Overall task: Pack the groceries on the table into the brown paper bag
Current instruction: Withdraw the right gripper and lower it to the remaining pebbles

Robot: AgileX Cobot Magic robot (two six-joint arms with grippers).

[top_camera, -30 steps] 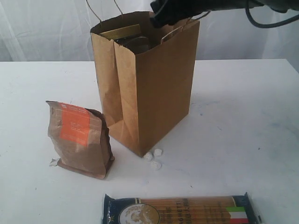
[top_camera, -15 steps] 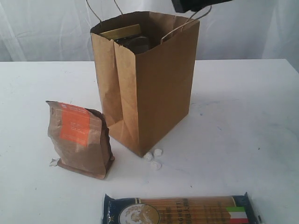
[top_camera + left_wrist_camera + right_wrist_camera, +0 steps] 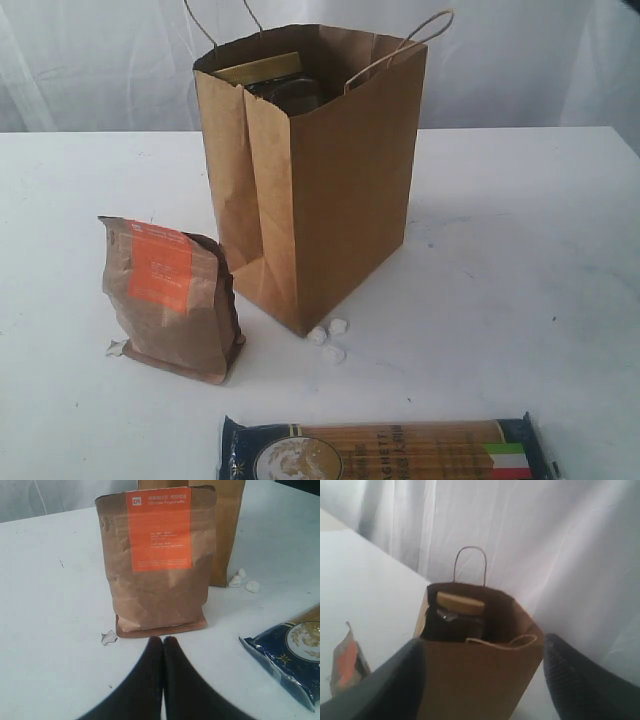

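- Far left, the kraft pouch with orange label (image 3: 168, 300) stands upright on the table (image 3: 520, 250). It is clear of the bag, with a small white scrap (image 3: 116, 348) at its lower corner.
- The left gripper (image 3: 163, 641) hovers well above the table, back from that pouch and pointing toward it. Its two dark fingers are pressed tight together with nothing between them, tips well clear of the pouch's base.
- Centre stage, the brown paper bag (image 3: 330, 190) is upright, mouth open, cord handles sticking up.
- Inside it, the gold-lidded clear jar (image 3: 260, 68) peeks over the rim on the bag's left side. There's something dark next to it that I can't make out.
- Three white pebble-like bits (image 3: 330, 340) lie at the bag's front corner.
- At the near edge, the long spaghetti pack (image 3: 390, 452) lies flat, stretching off to the right.
- The right gripper (image 3: 483, 647) hangs higher up, facing the bag's open mouth, fingers spread wide and holding nothing.
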